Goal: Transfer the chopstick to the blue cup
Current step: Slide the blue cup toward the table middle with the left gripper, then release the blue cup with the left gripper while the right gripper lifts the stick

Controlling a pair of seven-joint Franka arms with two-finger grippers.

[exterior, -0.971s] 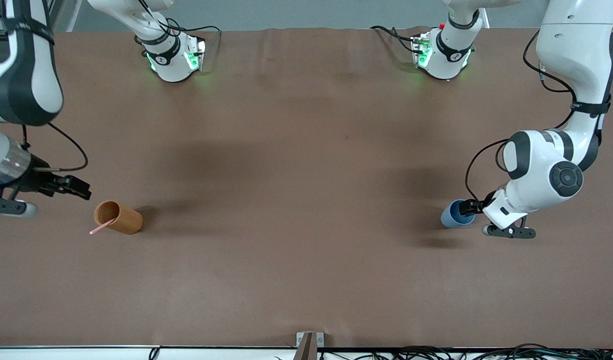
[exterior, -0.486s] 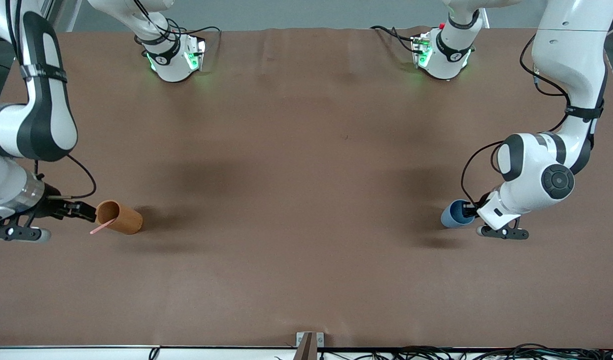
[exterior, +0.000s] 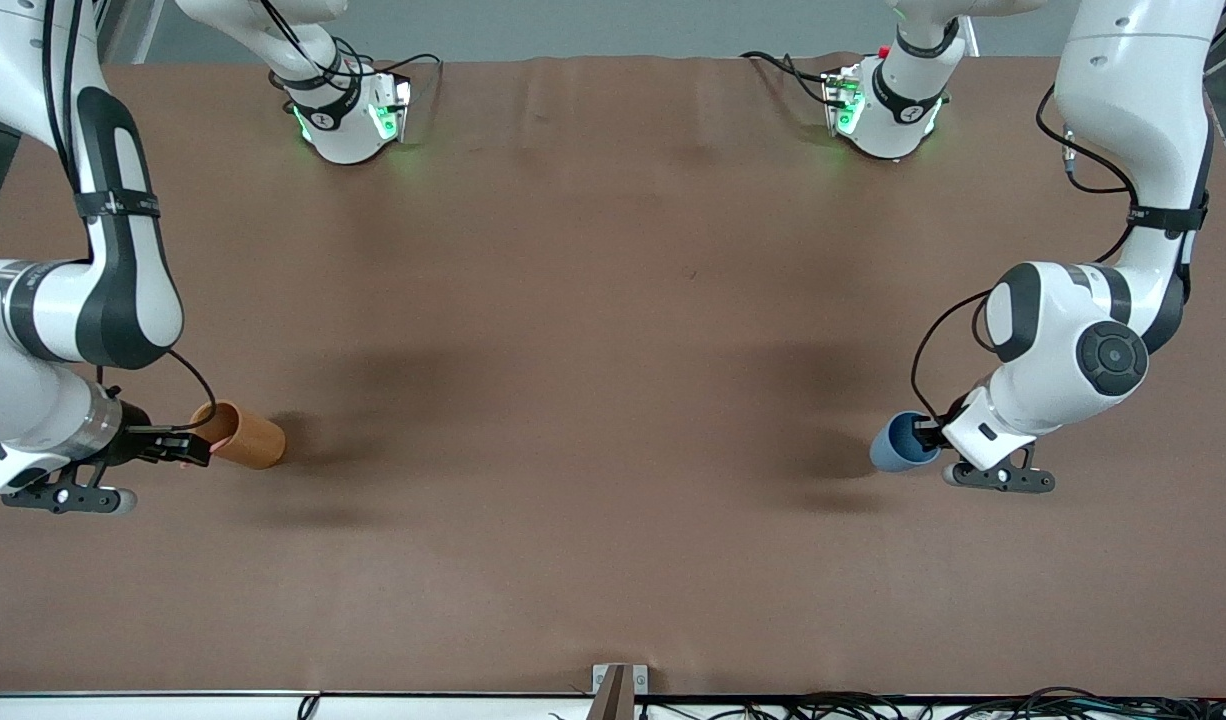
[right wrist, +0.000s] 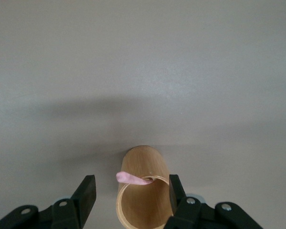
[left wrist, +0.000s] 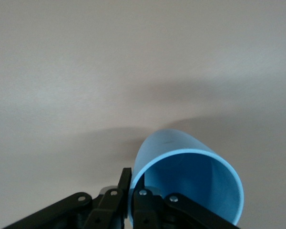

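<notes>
The blue cup (exterior: 893,447) is upright near the left arm's end of the table. My left gripper (exterior: 929,436) is shut on its rim (left wrist: 190,153), one finger inside the mouth and one outside (left wrist: 125,183). The pink chopstick (right wrist: 129,178) pokes out of the mouth of an orange-brown cup (exterior: 245,436) that stands upright near the right arm's end. My right gripper (right wrist: 132,190) is open, its fingers (right wrist: 87,190) straddling that cup's mouth and the chopstick tip. In the front view the right gripper (exterior: 195,452) hides the chopstick.
Brown table cover (exterior: 593,400) spans the whole table, with both arm bases (exterior: 348,110) along the edge farthest from the front camera. A small metal bracket (exterior: 619,680) sits at the nearest edge.
The left gripper shut on the blue cup's rim, and the cup shifted slightly nearer the front camera. The right gripper came up to the orange-brown cup's mouth, its jaws narrowing, and now covers the chopstick.
</notes>
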